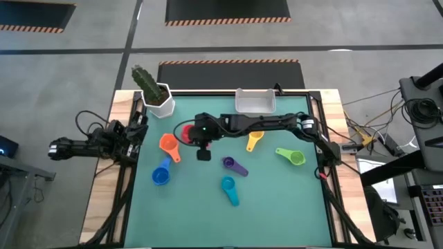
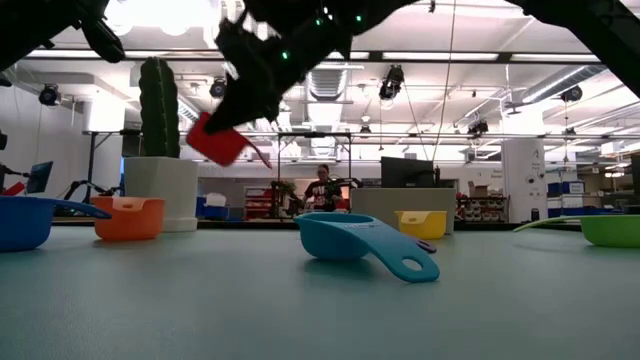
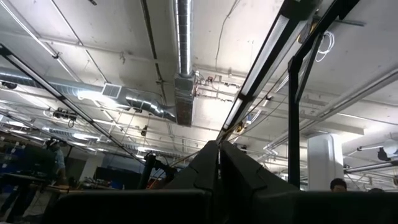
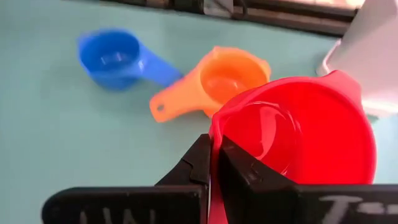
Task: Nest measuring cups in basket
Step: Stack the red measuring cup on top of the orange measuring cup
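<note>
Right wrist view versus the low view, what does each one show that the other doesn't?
Only the right wrist view shows the right gripper shut on the red cup's rim. Only the low view shows the teal cup, yellow cup, green cup and cactus. Both show the red cup lifted, plus the blue cup and orange cup.

A white basket (image 1: 255, 102) sits on the teal-green table (image 1: 277, 200). Nearest the basket is the yellow cup (image 1: 254, 141), with the red cup (image 1: 185, 131) off to one side and the green cup (image 1: 291, 156) to the other. Farther from it lie the orange cup (image 1: 169, 145), blue cup (image 1: 161, 173), purple cup (image 1: 234, 164) and teal cup (image 1: 229, 189). A green cactus (image 1: 146, 81) stands in a white pot (image 1: 161, 104).
</note>
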